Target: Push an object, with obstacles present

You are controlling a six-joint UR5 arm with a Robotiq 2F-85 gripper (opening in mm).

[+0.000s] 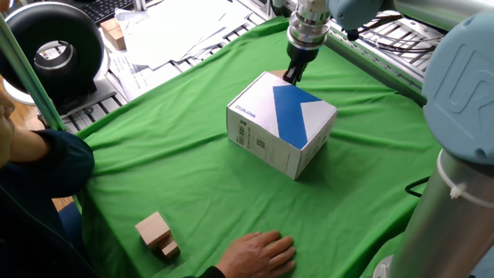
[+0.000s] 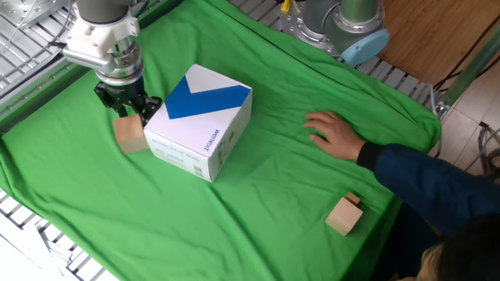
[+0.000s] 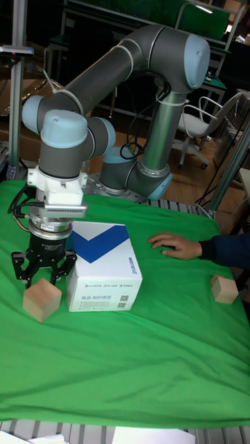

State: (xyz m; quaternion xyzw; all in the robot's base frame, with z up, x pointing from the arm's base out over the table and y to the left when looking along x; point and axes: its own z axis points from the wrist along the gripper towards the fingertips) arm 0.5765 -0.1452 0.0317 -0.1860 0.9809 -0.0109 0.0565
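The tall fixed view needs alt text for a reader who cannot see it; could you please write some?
A robot arm's hand sits low behind a small wooden cube on a green cloth, beside a white box with a blue band. A person's hand rests farther right.

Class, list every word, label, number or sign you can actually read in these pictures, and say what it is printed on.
Short word on the white box's side: too blurred to read.
Small print and barcode on the box: too small.
Round label on the black reel: unreadable.
Nothing else bears text.
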